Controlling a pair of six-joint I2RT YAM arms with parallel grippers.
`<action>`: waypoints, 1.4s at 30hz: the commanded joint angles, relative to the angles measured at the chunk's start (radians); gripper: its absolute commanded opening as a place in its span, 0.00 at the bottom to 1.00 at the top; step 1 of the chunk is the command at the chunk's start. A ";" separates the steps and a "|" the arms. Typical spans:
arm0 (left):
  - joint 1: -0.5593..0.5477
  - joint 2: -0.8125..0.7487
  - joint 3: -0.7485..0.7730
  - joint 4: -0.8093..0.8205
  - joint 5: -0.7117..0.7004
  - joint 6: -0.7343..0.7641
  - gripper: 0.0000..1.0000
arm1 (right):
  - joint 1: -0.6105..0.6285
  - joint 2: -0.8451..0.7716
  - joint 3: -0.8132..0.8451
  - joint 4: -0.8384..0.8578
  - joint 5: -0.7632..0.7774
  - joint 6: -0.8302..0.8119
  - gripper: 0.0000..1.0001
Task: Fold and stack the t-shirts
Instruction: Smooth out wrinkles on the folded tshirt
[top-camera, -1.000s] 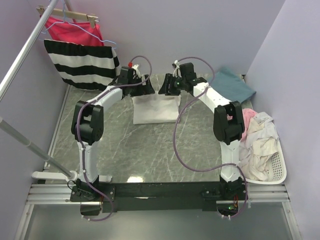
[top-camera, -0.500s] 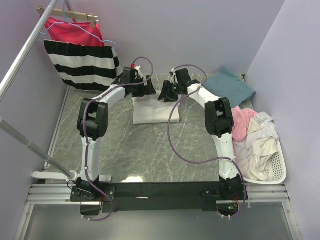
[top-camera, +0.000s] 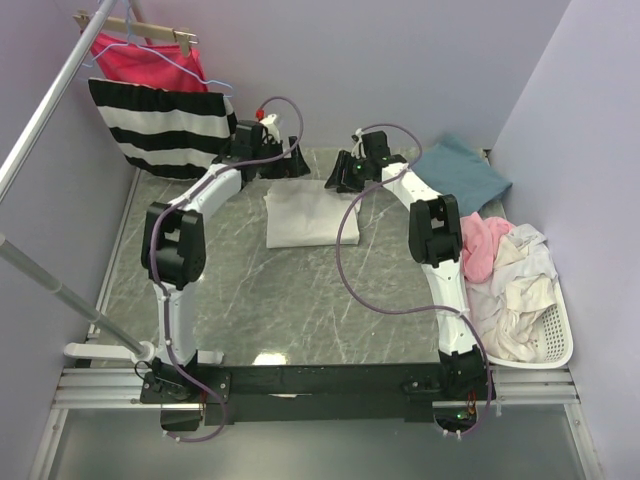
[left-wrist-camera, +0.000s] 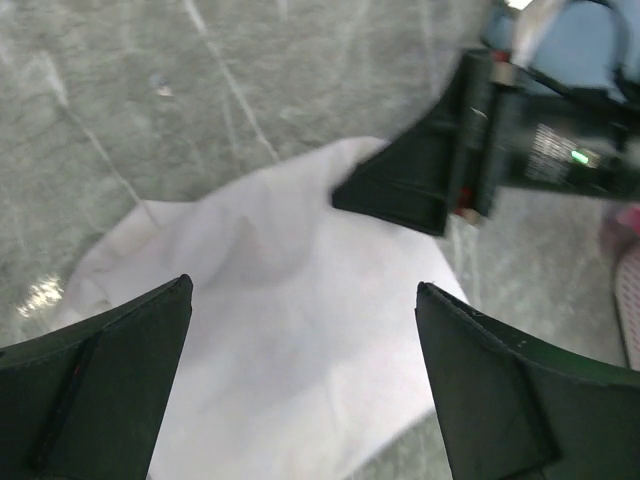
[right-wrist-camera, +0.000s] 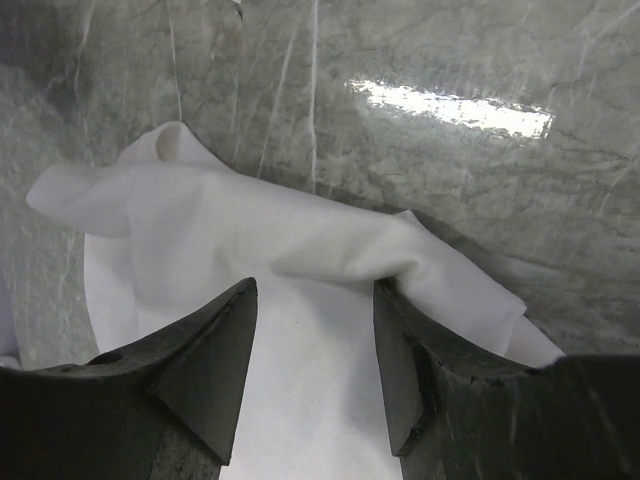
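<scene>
Since the folded white cloth t-shirt (top-camera: 310, 218) at the far middle of the grey marbled bench (top-camera: 300, 300) is light and limp, the left gripper (left-wrist-camera: 302, 290), jaws wide open, and the right gripper (right-wrist-camera: 314, 290), jaws half-open and empty, should pinch its doubled edge.

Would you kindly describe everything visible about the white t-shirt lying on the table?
The white t-shirt is soft, plain cloth folded into a rough rectangle, lying flat at the far middle of the grey marbled table. Its edges look rumpled, with one fold raised. The left gripper and right gripper hover open over its far edge; contact cannot be told.
</scene>
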 joint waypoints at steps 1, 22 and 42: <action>-0.002 -0.088 -0.064 0.009 0.129 0.041 0.98 | -0.004 0.022 0.039 0.009 0.007 0.009 0.57; 0.021 0.142 0.004 0.104 -0.047 0.084 0.99 | -0.021 -0.005 -0.036 0.042 0.000 0.005 0.58; 0.090 0.054 -0.110 0.173 -0.297 0.000 0.99 | -0.081 -0.227 -0.266 0.146 0.188 -0.056 0.59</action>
